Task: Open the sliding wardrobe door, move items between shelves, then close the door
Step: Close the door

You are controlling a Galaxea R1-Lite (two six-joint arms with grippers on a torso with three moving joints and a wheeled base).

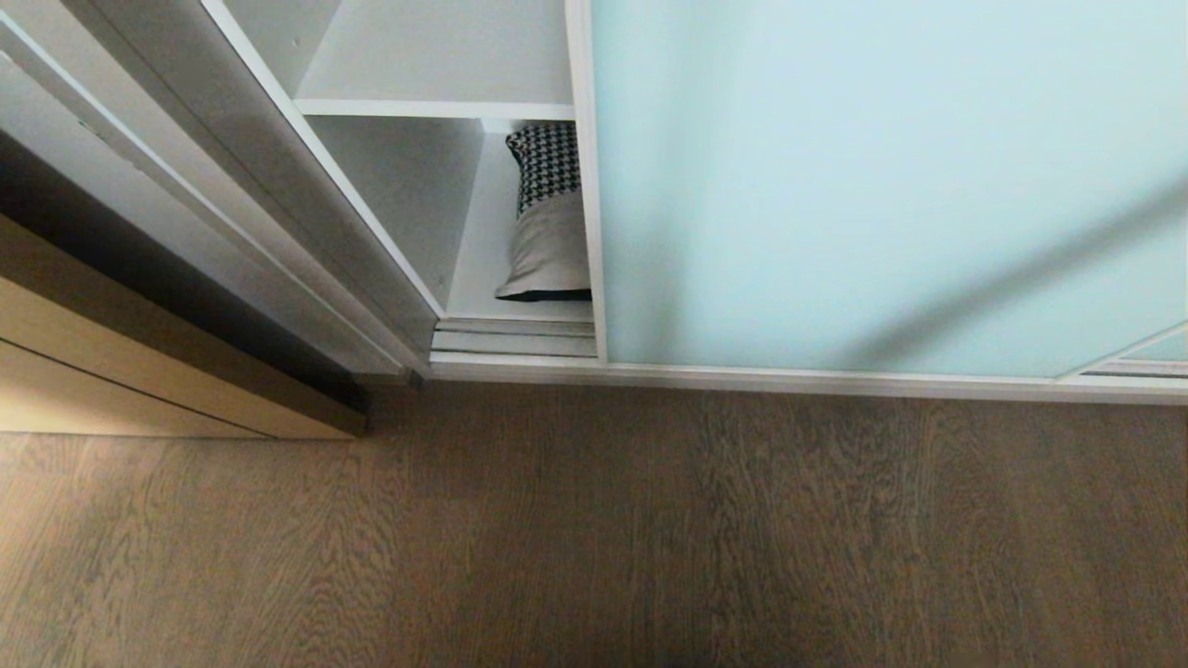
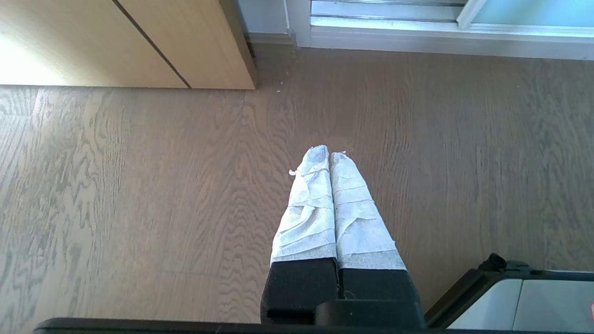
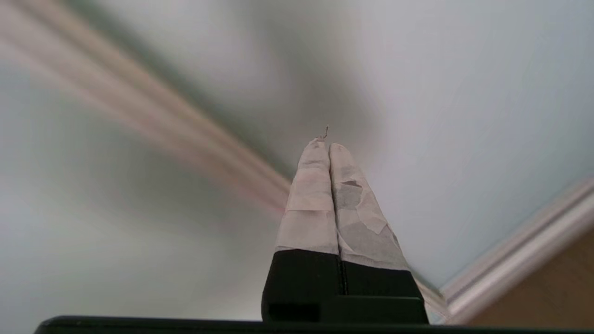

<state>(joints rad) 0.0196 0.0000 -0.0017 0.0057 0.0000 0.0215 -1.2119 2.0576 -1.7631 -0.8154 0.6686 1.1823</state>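
I am facing the tall frosted pale blue-green glass sliding wardrobe door [image 1: 872, 186], which is covering most of the wardrobe front in the head view. Its thin silver-white frame edge is standing just right of a narrow opening on the wardrobe's left side. Through that opening, the wide white laminate shelves [image 1: 436, 109] are showing: one board's front edge is crossing the gap, with the white bottom board below it.

The square cushion [image 1: 548, 218], with a black-and-white houndstooth strip above a beige-grey patch, is standing on the bottom board, below the upper shelf. Its right part is hidden behind the door frame. A tan wood-grain door [image 1: 139, 362] is lying to the left of the wardrobe, and grey-brown wood-grain flooring [image 1: 594, 529] is filling the foreground.

My right gripper [image 3: 328, 146] is pointing at the frosted glass panel, close to its surface. Its two white-taped fingers [image 3: 313, 195] are pressing together with no gap, and nothing is gripped between them. A silver-white frame rail [image 3: 519, 246] is running past it at one side.

My left gripper [image 2: 328, 155] is hanging over the floor, well apart from the wardrobe's bottom track [image 2: 417, 28]. Its taped fingers are likewise pressing together and carrying nothing.
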